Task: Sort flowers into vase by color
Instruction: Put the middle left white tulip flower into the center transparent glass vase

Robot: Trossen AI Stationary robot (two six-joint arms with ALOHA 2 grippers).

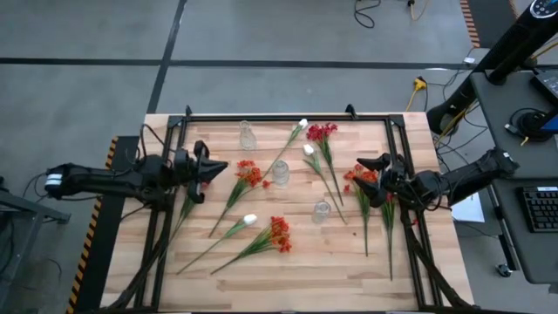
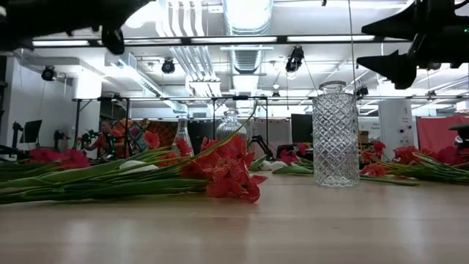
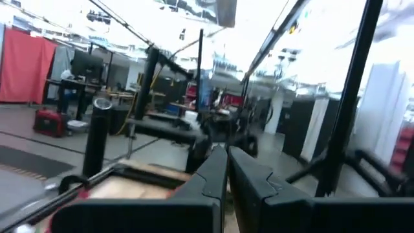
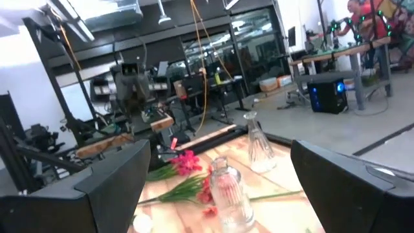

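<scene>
Hovering over the wooden table [image 1: 288,270], both arms were empty — nothing gripped on either side. The left gripper [image 1: 218,166] had its jaws pressed fully together, holding nothing, moving just left of the orange-red flower [image 1: 248,173] that lay beside the middle glass vase [image 1: 281,172]. The right gripper [image 1: 364,177] had its jaws spread as wide as they go, also empty, raised over the table to the right of that vase, right by a red flower [image 1: 359,176] lying on the wood. The rest of the flowers were all scattered flat around the middle vase — crimson cluster [image 1: 321,133] behind it, white bud [image 1: 250,219] and another orange-red cluster [image 1: 279,234] in front. No stems sat in any vase.
</scene>
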